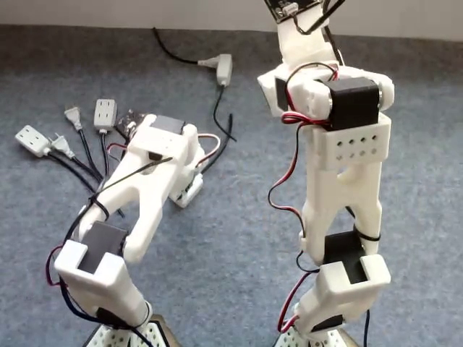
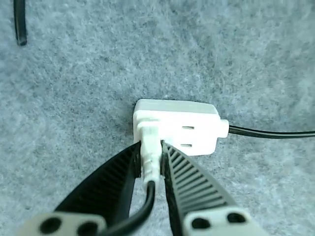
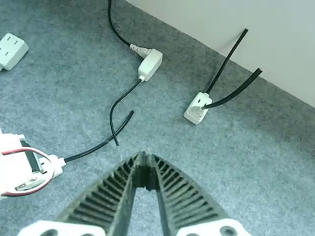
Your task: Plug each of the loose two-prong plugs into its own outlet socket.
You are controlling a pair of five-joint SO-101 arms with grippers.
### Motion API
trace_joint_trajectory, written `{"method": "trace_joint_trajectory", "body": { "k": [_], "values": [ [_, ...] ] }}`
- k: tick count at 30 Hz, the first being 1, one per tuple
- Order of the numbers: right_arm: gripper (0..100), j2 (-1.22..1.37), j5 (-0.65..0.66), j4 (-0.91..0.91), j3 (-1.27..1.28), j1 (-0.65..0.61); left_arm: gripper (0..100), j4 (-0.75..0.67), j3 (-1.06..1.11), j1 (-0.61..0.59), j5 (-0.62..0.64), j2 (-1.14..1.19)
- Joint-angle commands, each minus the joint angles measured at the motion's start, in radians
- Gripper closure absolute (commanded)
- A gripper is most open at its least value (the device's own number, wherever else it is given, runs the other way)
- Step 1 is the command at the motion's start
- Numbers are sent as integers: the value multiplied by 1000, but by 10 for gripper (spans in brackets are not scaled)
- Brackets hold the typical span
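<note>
Item: white two-prong plug (image 2: 149, 158), clamped between the ribbed fingers of the left pincer (image 2: 151, 147). Its nose is butted against the slotted face of a white socket block (image 2: 189, 128) that lies flat on the desk (image 1: 239, 238), in the left half. The prongs are hidden, so it is probably entering or just seated; depth undeterminable. Outstanding, toward the far left corner: a loose plug (image 1: 72, 114) lying free beside an empty socket (image 1: 105, 113), and a second plug (image 1: 61, 144) tight against another socket (image 1: 32, 139), whether joined unclear. Near the far edge: a small socket (image 3: 196, 109) with two black cords leaving it, seemingly already mated, and an angled white connector (image 3: 150, 61), status unclear. Right pincer (image 3: 145, 160): closed on nothing, held high over the right half. Progress, as judged: one pair in hand, at least one left. Surface: grey felt-like covering with black cords straggling across it. Surround: pale wall (image 3: 221, 24) along the far edge.
</note>
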Motion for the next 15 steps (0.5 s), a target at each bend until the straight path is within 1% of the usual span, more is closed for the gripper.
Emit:
{"method": "trace_joint_trajectory", "body": {
  "k": [1,5,8,9,12,15],
  "values": [
    [992,-18,6,41,-35,10,994,-84,39,2,6,2],
    [992,-18,6,41,-35,10,994,-180,104,-24,5,2],
    [992,-18,6,41,-35,10,994,-275,151,-8,0,2],
    [992,-18,6,41,-35,10,994,-293,156,4,-18,2],
    [992,-18,6,41,-35,10,994,-278,137,28,-84,-1],
    [992,-18,6,41,-35,10,993,-227,108,28,-137,-2]
  ]
}}
